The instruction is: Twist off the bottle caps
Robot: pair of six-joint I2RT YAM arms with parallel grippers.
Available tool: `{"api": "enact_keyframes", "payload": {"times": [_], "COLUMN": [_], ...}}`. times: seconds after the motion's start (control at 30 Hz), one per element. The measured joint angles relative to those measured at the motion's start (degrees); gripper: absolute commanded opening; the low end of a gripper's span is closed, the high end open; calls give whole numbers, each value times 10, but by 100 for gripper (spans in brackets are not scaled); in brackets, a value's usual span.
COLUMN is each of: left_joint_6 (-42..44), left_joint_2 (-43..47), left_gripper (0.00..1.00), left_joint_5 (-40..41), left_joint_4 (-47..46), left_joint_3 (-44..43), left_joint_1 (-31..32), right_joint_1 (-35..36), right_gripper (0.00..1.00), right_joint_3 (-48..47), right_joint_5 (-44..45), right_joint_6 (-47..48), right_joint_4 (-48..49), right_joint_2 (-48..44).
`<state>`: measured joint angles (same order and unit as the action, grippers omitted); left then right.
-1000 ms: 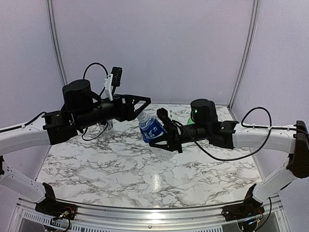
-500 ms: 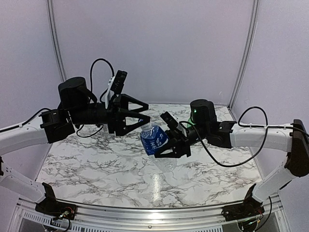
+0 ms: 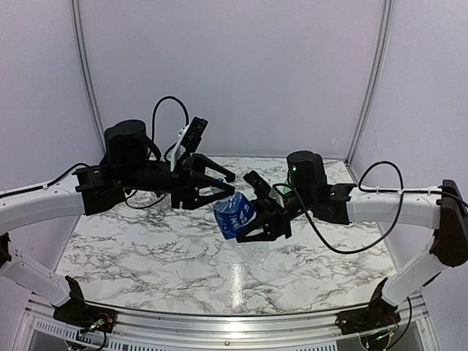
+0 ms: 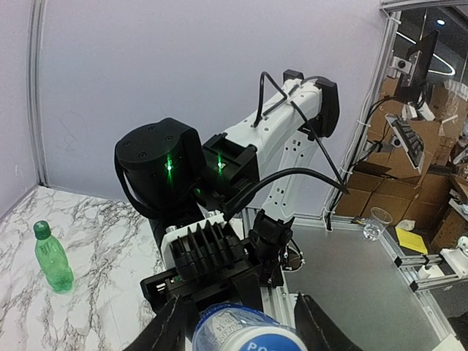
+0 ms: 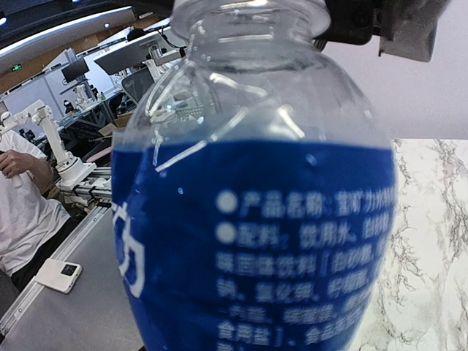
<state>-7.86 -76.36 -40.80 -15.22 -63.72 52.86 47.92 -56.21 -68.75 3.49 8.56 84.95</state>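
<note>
My right gripper (image 3: pixel 257 219) is shut on the clear bottle with the blue label (image 3: pixel 235 214) and holds it tilted above the table, neck toward the upper left. That bottle (image 5: pixel 256 219) fills the right wrist view, and its neck (image 5: pixel 248 18) runs up to the frame's top. My left gripper (image 3: pixel 223 189) straddles the bottle's top end. In the left wrist view its fingers (image 4: pixel 172 325) stand close on either side of the blue cap (image 4: pixel 256 340); contact does not show. A green bottle (image 4: pixel 53 256) with a green cap (image 4: pixel 42 227) stands upright on the marble.
The marble table (image 3: pixel 146 256) has a metal rail (image 3: pixel 234 314) along its near edge. Purple booth walls close the back and sides. Beyond the table, the left wrist view shows a grey bench with a clear cup (image 4: pixel 376 221).
My left gripper has moved right and down onto the bottle's top, and its jaws have narrowed. The right gripper has shifted the bottle slightly lower and tilted it more.
</note>
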Motion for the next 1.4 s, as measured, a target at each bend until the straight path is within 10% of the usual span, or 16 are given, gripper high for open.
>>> {"api": "enact_keyframes", "payload": {"times": [0.33, 0.87, 1.4], "left_joint_6": [-9, -12, -205], "left_joint_2": [2, 10, 17], "left_gripper": [50, 0, 3], "left_joint_5": [0, 27, 498], "left_joint_4": [-12, -25, -26], "left_joint_3": [0, 14, 35], "left_joint_1": [-1, -8, 64], "right_joint_1": [0, -7, 28], "right_gripper": [29, 29, 27], "right_joint_3": [0, 0, 9], "right_joint_5": [-2, 47, 459], "right_joint_6": [0, -5, 38], "right_joint_4": [0, -5, 6], "right_joint_2": [3, 5, -26]}}
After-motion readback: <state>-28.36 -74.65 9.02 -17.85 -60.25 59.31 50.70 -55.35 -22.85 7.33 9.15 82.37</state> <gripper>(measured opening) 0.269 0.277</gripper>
